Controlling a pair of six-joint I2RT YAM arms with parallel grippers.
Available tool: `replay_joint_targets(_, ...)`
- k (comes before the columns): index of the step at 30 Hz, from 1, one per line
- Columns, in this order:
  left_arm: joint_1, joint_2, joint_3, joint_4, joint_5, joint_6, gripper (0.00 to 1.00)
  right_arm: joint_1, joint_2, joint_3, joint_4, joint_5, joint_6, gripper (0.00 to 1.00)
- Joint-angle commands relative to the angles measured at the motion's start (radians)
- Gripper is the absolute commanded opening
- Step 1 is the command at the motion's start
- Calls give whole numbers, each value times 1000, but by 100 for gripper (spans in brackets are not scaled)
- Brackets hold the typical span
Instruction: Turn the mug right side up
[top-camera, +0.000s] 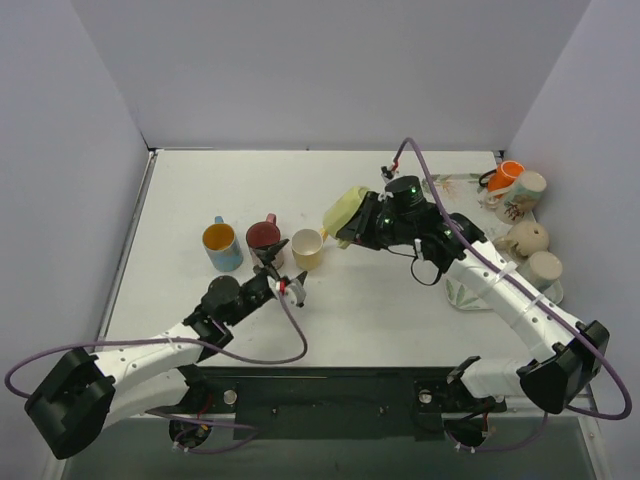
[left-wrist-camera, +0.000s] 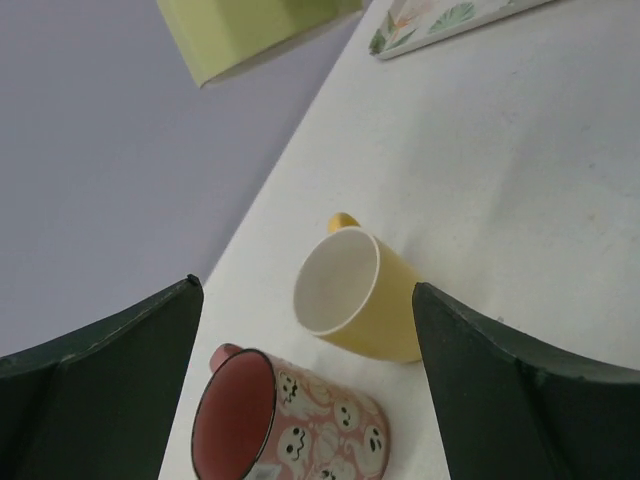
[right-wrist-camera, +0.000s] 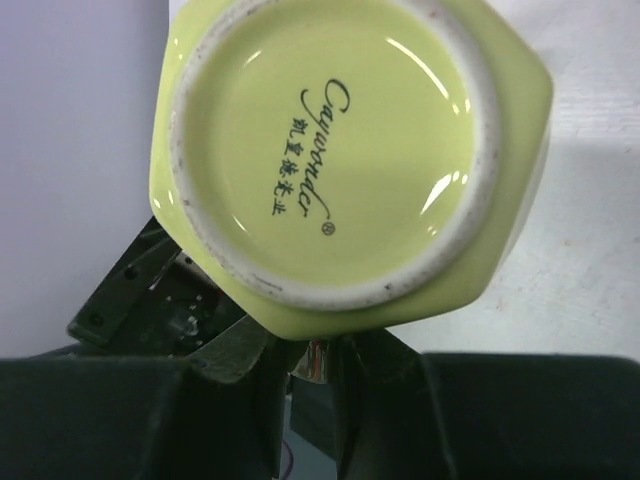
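The pale green mug (top-camera: 347, 207) hangs in the air over the middle of the table, tilted on its side. My right gripper (top-camera: 354, 233) is shut on its lower edge. In the right wrist view the mug's printed base (right-wrist-camera: 335, 150) faces the camera, and the gripper (right-wrist-camera: 330, 350) pinches the mug from below. The mug's mouth is hidden. It also shows at the top of the left wrist view (left-wrist-camera: 255, 30). My left gripper (top-camera: 284, 273) is open and empty, just in front of the yellow mug (top-camera: 308, 248); in its own view the gripper (left-wrist-camera: 305, 290) frames that mug.
A yellow mug (left-wrist-camera: 360, 295), a pink ghost-print mug (left-wrist-camera: 300, 425) and a blue mug (top-camera: 221, 245) stand upright left of centre. A patterned tray (top-camera: 462, 292) at the right carries several mugs, among them an orange one (top-camera: 507, 175). Walls enclose the table.
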Motion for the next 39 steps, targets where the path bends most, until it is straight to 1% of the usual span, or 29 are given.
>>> replay_joint_targets(1,-26,-60,-214,653,-27,376,97,112,-41,103,11,94,13,0)
replay_joint_targets(3,-51,-115,-224,635,-55,392,97,158,-30,130,8,100,16,0)
replay_joint_targets(6,-68,-108,-257,693,-42,459,97,215,-27,148,23,134,18,0)
replay_joint_targets(9,-94,-108,-254,699,-39,472,97,268,2,166,45,143,19,0)
replay_joint_targets(10,-102,-105,-251,695,-39,479,93,274,8,168,51,143,19,0)
replay_joint_targets(12,-109,-96,-240,650,-33,501,90,282,24,176,71,145,22,0)
replay_joint_targets(14,-111,-79,-237,630,-16,466,90,281,53,197,43,209,7,0)
replay_joint_targets(15,-114,-71,-237,613,-8,444,90,275,57,199,17,282,1,0)
replay_joint_targets(16,-121,-67,-240,612,-7,435,90,268,54,193,16,305,2,0)
replay_joint_targets(18,-134,-83,-252,625,-14,374,90,252,39,136,74,298,41,0)
replay_joint_targets(19,-138,-96,-255,609,-20,311,90,245,31,96,130,290,83,0)
replay_joint_targets(22,-181,-128,-257,560,-52,216,91,244,-12,21,262,324,160,0)
replay_joint_targets(23,-197,-126,-258,544,-54,203,91,245,-21,-16,358,344,200,0)
replay_joint_targets(24,-229,-120,-257,538,-66,206,91,254,-36,-30,400,353,218,0)
replay_joint_targets(25,-244,-116,-248,532,-79,202,91,261,-44,-68,509,385,255,0)
replay_joint_targets(26,-275,-105,-235,529,-118,197,91,282,-59,-88,575,402,271,0)
replay_joint_targets(28,-298,-87,-191,530,-166,176,91,310,-67,-165,776,456,323,0)
replay_joint_targets(30,-301,-64,-168,546,-200,186,92,333,-62,-189,870,500,373,0)
replay_joint_targets(32,-301,-31,-160,578,-227,215,92,356,-50,-205,946,514,409,0)
replay_joint_targets(34,-300,2,-155,605,-253,248,92,376,-35,-202,983,511,430,0)
replay_joint_targets(37,-292,30,-137,615,-327,246,92,403,-21,-191,991,507,438,0)
replay_joint_targets(39,-284,38,-125,607,-350,252,92,417,-13,-185,1002,504,453,0)
